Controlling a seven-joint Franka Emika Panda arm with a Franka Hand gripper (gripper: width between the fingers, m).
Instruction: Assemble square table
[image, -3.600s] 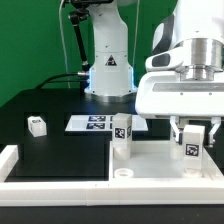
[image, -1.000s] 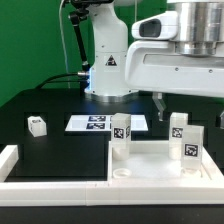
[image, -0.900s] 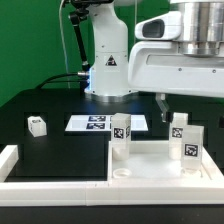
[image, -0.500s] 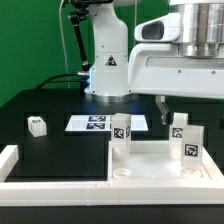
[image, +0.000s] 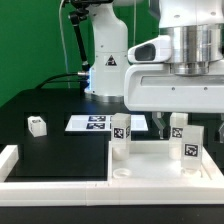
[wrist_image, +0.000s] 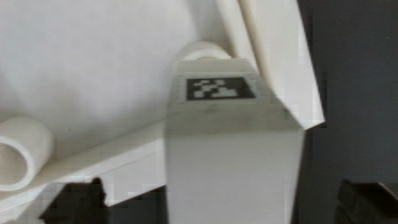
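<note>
We see the white two-finger gripper released, jaws wide, grasping nothing. Compared with a second ago it has turned and come lower, so its dark fingers now stand on both sides of the small white tagged block leg without touching it. This leg stands upright on the large white plastic square panel, at its near corner on the exterior view's right; a second leg stands at the left. We judge a new grip for one more turn is coming; a third leg waits loose on the black table

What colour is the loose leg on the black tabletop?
The leg is white with a black-and-white tag; exterior view.
</note>
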